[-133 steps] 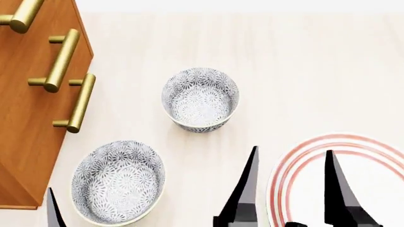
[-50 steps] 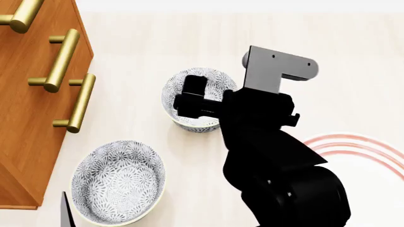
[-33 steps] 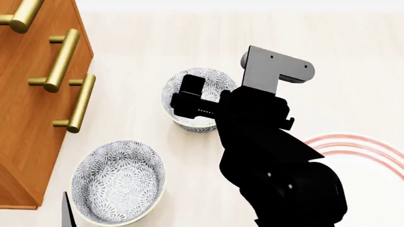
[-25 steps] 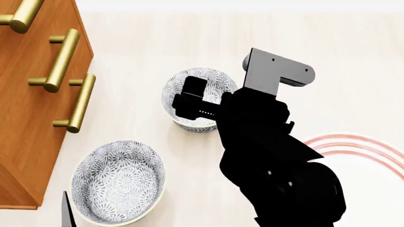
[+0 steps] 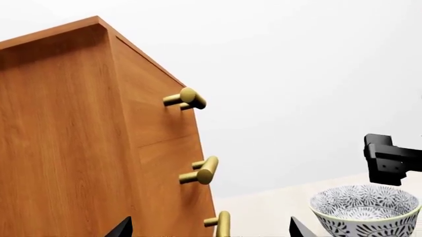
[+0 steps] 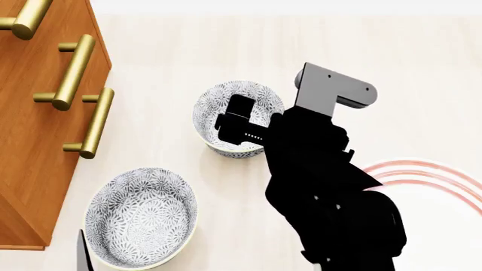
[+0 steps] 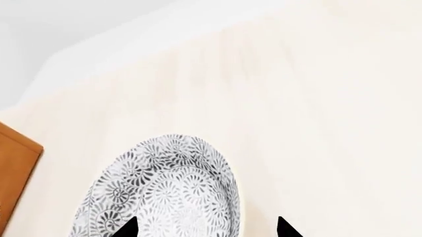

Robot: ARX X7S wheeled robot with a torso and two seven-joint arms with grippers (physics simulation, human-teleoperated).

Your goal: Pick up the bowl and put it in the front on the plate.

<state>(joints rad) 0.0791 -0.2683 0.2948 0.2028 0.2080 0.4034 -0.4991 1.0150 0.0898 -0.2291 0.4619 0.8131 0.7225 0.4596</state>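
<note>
Two patterned grey-blue bowls show in the head view. The far bowl (image 6: pixel 226 104) (image 7: pixel 165 192) (image 5: pixel 366 210) has my right gripper (image 6: pixel 239 123) (image 7: pixel 206 228) directly over it. The gripper is open and its jaws straddle the bowl's rim, one fingertip (image 7: pixel 128 228) over the inside and the other outside above the table. Nothing is held. The near bowl (image 6: pixel 141 217) sits close to the front edge. The plate (image 6: pixel 421 172), white with red rings, lies at the right front, partly hidden by my right arm. My left gripper (image 5: pixel 211 229) is open and empty; only one finger (image 6: pixel 83 254) shows beside the near bowl.
A wooden cabinet (image 6: pixel 38 141) (image 5: pixel 79 138) with brass bar handles (image 6: pixel 94 121) stands along the left side, close to both bowls. The pale tabletop (image 6: pixel 391 68) stretches behind and to the right of the far bowl.
My right arm has reached from beside the plate out over the far bowl. In the last second the gripper edged slightly rightward and nearer over that bowl. The bowls have not moved.
</note>
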